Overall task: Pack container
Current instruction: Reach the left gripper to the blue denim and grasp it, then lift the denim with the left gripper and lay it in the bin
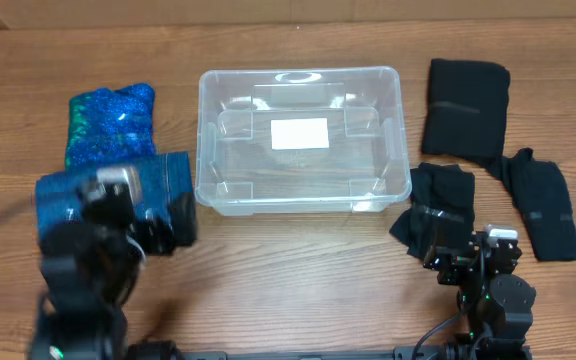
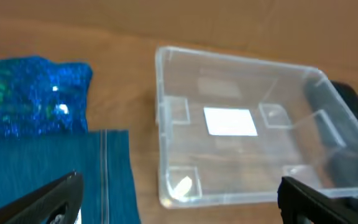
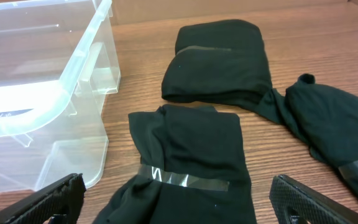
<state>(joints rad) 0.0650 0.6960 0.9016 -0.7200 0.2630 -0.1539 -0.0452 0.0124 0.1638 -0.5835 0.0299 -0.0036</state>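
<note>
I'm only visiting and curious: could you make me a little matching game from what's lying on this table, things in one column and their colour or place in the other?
Things:
1. container
2. sparkly bundle
3. flat folded cloth
4. taped cloth

Descriptions:
A. black, right of the container
B. clear, in the middle, nothing inside
C. blue and green, left of the container, far side
D. plain teal, left of the container, near side

Pairs: 1-B, 2-C, 3-D, 4-A.

Even indoor light; left wrist view blurred, soft shadows.
</note>
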